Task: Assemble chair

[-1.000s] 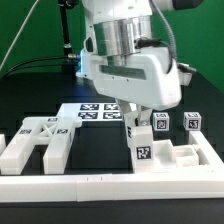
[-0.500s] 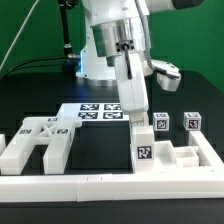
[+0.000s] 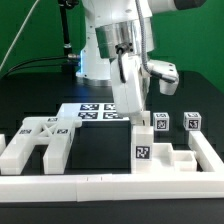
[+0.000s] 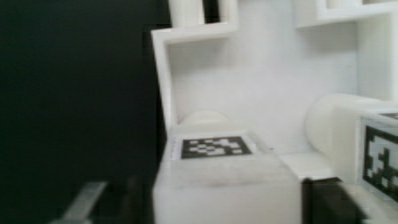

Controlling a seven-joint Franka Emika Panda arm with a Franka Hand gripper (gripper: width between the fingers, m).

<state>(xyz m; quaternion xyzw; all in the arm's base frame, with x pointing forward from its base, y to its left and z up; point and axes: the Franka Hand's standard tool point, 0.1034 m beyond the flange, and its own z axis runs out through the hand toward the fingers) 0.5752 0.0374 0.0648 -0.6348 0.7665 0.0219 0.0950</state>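
Around the hand: black counter (image 3: 25,105) w/ white parts spread out. The marker board (image 3: 95,110) lies flat behind the hand, toward the arm (image 3: 115,30) base. Well off to the hand's side, at the exterior view's left, sits the X-braced slab (image 3: 40,140). On the other side, near the hand, stand two small tagged cubes (image 3: 160,122), and lower down a stepped white piece (image 3: 185,155). A long rail (image 3: 100,181) runs across the front, well below the hand. Nothing sits btw the hand and the part under it. The closest neighbours are the nearer cube and the stepped piece, both apart from the fingers.

Chair parts are loose, not all joined. The one that matters is the upright block (image 3: 143,150) behind the one w/ a tag on its front. It stands directly beneath the hand (image 3: 133,118), top end up btw the fingers. The hand points straight down and is seen edge-on in the exterior view, so the gap btw the fingers can't be read there.

The wrist view fills that in. The hand (image 4: 210,205) is spread, w/ dark fingers (image 4: 103,200) on either side of the block (image 4: 222,175) and a visible dark gap on one side. So it's apart, not clamped. That view also shows a tag on the block's side face, and a second tagged piece (image 4: 377,150) just beside the block. Contact btw those two can't be told. A white framed part (image 4: 196,60) lies beyond.
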